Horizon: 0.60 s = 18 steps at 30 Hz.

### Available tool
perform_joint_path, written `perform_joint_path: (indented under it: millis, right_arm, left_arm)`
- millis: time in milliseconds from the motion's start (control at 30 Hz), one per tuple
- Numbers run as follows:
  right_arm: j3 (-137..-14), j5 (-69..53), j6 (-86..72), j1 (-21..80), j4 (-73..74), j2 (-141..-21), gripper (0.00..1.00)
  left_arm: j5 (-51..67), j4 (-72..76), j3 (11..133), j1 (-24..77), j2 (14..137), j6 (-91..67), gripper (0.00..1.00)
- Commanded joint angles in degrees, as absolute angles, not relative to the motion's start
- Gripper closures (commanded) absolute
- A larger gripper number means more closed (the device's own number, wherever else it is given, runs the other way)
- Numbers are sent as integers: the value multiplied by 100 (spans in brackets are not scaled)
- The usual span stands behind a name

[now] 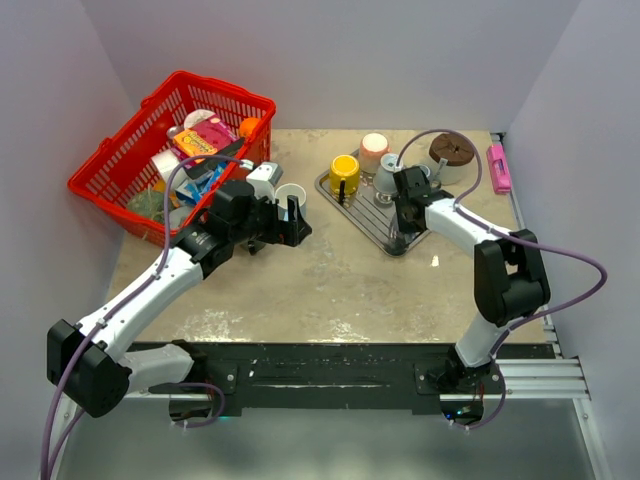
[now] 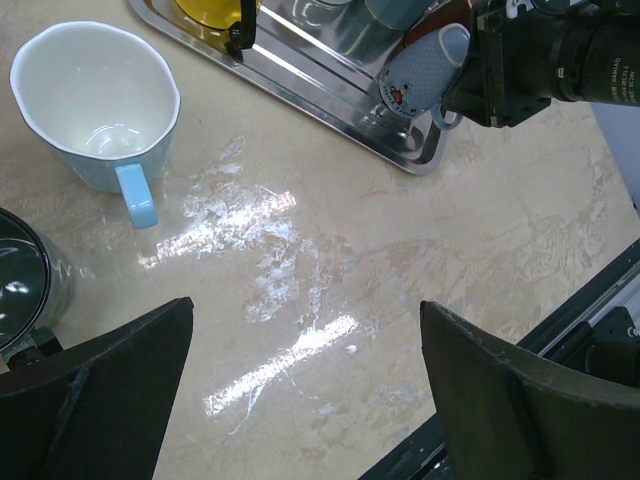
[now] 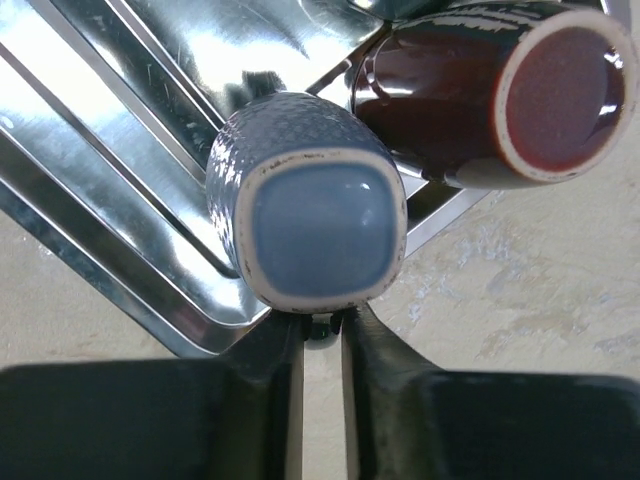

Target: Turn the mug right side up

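Note:
A blue-grey patterned mug (image 3: 320, 225) fills the right wrist view, its square base facing the camera. My right gripper (image 3: 322, 322) is shut on its handle, just under the base. The mug hangs tilted over the near corner of the metal tray (image 3: 120, 200). In the left wrist view the same mug (image 2: 420, 75) pokes out of the right gripper, rim pointing down and left. My left gripper (image 2: 305, 310) is open and empty above the bare tabletop. In the top view the right gripper (image 1: 403, 228) is over the tray's near corner and the left gripper (image 1: 290, 225) is left of centre.
A brown mug (image 3: 500, 90) lies beside the held mug on the tray. A white mug with a light blue handle (image 2: 95, 100) stands upright near the left gripper. A yellow mug (image 1: 344, 172) and a grey mug (image 1: 388, 176) sit on the tray. A red basket (image 1: 110, 160) stands at the back left.

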State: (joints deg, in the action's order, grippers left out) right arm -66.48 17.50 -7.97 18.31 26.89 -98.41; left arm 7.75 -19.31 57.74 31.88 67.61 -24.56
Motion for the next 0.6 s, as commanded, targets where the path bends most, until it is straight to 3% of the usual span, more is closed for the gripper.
perform_joint_path:
  millis: [0,167,567]
  right_arm:
    - [-6566,1977,-844,1811,2338,-9844,97]
    - [-6452,1899,-1002,1819,2154,-9625,100]
    - [-5915,-603,-2354,1811,1259,-8008,100]
  left_arm:
    - [879,-1696,5950,3155,6768,-2382,1]
    - [914,-1714,5950,3155,6768,-2417,1]
    - [1634,-1398,5915,3155,6873,-2751,1]
